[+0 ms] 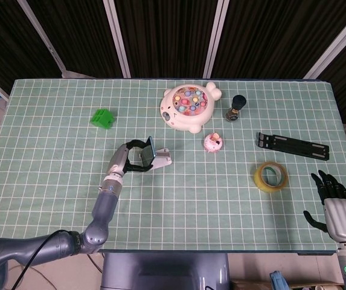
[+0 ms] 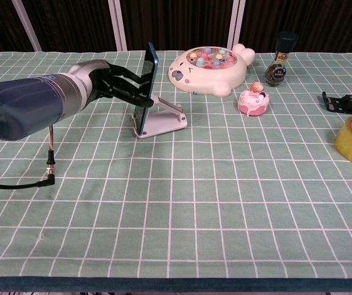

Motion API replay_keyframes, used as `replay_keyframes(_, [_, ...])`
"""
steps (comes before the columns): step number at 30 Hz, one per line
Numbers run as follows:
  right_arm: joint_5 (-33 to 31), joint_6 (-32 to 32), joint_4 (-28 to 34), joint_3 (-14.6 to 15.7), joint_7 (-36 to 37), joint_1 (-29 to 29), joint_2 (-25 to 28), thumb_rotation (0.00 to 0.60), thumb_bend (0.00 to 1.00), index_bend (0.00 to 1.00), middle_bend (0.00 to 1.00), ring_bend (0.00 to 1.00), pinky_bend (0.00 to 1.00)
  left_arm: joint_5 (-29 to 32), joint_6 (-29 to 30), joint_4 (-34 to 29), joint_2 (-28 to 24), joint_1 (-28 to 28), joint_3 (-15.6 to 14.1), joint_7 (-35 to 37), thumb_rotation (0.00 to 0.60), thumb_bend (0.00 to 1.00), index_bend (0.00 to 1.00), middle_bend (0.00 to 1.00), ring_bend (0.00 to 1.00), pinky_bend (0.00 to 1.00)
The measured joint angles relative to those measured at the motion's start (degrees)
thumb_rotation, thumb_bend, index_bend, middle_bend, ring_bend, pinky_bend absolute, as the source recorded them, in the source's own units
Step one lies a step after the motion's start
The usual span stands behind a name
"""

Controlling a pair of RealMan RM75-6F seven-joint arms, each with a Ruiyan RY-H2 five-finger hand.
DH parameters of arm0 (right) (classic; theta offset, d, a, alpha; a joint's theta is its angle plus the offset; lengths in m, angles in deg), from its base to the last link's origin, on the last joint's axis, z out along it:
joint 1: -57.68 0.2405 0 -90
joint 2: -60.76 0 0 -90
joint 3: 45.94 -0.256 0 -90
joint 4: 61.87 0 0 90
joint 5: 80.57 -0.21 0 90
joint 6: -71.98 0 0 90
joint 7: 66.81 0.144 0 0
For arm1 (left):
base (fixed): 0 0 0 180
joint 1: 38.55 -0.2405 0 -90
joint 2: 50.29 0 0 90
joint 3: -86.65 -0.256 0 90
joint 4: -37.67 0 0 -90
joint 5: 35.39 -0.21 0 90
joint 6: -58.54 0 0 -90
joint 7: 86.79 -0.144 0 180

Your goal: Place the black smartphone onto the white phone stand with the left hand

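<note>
Black smartphone (image 2: 152, 77) sits upright on edge in the white phone stand (image 2: 161, 121), around the middle of the table (image 2: 225, 184), a bit left. My left hand (image 2: 111, 83) grips its edges. My right hand (image 1: 333, 202) rests open near the right front corner.

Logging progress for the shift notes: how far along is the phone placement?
Mostly done: the black smartphone stands upright with its lower edge in the white phone stand. In hand: the left hand holds it by its edges. Left: let go and withdraw. The right hand rests open, uninvolved.
</note>
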Motion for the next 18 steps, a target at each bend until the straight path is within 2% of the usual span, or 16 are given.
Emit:
replay_keyframes(9, [0.0,0.0,0.1,0.0,0.0,0.0,0.0,0.600,0.35,0.06,0.00,0.00,0.15,-0.7,0.5,0.1,-0.4,0.3,-0.8,-0.2,0.600,0.31,0.35,0.37,0.07,0.05])
replay_keyframes(18, [0.0,0.0,0.1,0.0,-0.1,0.0,0.0,0.600,0.35,0.06,0.00,0.00,0.15,-0.2,0.2,0.2,-0.7,0.5,-1.1,-0.3,0.600,0.30,0.30,0.30,0.04,0.04])
